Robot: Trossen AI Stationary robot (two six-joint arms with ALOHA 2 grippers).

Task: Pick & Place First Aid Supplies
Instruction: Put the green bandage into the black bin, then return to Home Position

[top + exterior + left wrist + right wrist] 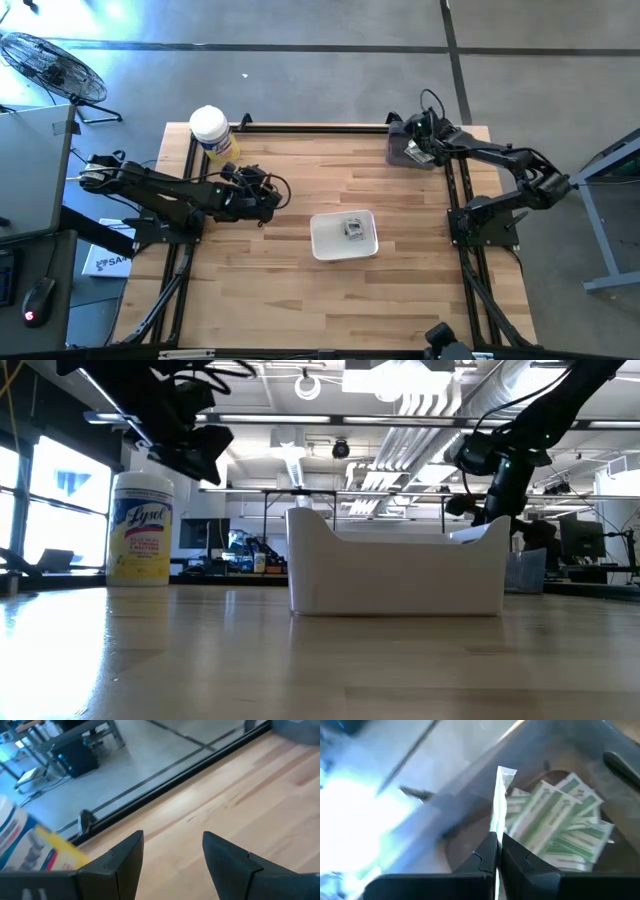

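The first aid supplies show in two places. Several narrow green-and-white strip packets (560,822) lie in a grey bin (408,150) at the table's far right corner. One small packet (353,228) lies in the white tray (330,245) at mid-table. My right gripper (498,837) hovers over the grey bin, shut on one strip packet (499,795). My left gripper (172,855) is open, above bare wood left of the tray and near the yellow canister (212,135). My right gripper pinches a single narrow strip packet between its two fingers, at one end (495,826). The rest of the strip sticks out past the fingertips, seen edge-on, and is lifted clear of the packets in the bin.
The yellow canister with a white lid (141,530) stands at the table's far left. The tray (400,572) has raised walls. Black frame rails (460,200) run along the left, right and far sides. Bare wood lies between the tray and the near edge.
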